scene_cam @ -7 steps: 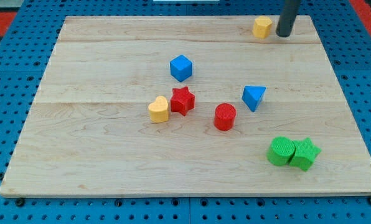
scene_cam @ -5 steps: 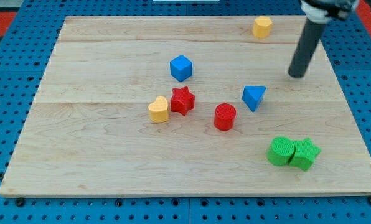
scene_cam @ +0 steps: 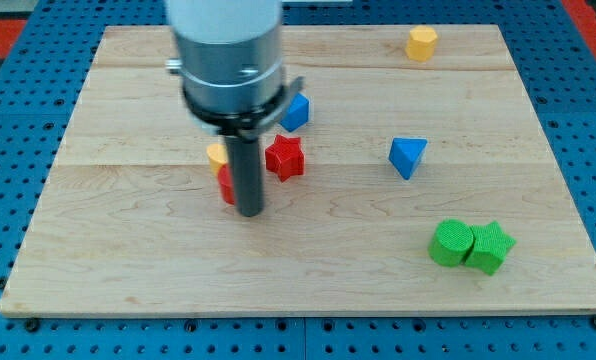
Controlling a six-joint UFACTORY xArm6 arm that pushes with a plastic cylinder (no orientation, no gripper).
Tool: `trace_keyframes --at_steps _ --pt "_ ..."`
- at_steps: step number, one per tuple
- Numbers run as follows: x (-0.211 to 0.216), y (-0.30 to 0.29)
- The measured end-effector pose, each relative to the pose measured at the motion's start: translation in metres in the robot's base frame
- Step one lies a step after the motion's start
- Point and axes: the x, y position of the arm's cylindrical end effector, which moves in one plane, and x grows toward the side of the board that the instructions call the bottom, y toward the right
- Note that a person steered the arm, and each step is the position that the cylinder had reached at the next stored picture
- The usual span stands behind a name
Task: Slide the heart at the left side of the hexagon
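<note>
Wooden board (scene_cam: 128,250) on blue pegboard, rod planted mid-board, no pincer on this rig so nothing to call wide or narrow.
Yellow heart (scene_cam: 216,154) peeks out at the rod's left, mostly hidden, touching a red block (scene_cam: 224,184) whose shape I can't make out; my tip (scene_cam: 250,211) sits just right of and below both. Red star (scene_cam: 285,157) just right of the rod, blue cube (scene_cam: 296,111) above it. Yellow hexagon (scene_cam: 422,43) far off, top right. Blue triangle (scene_cam: 407,156) mid-right; green cylinder (scene_cam: 450,243) and green star (scene_cam: 490,246) touching, bottom right.

Bright, even light; soft faint shadow just beside my tip (scene_cam: 250,212) on the pale wooden board (scene_cam: 128,250); motion blur on the rod, no glare
</note>
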Motion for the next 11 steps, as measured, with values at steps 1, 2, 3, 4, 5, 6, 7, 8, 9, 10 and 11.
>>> trace_keyframes --at_steps 1,2,3,4,5,6,7,8,9,10,11 --pt "-0.01 -0.047" --pt "-0.05 -0.037" --pt "-0.06 -0.012" --pt "-0.091 0.013" --pt "-0.12 0.028" --pt "-0.12 0.027" --pt "-0.133 -0.052" --pt "-0.188 -0.012" --pt "-0.188 0.09" --pt "-0.214 0.124" --pt "-0.23 0.122"
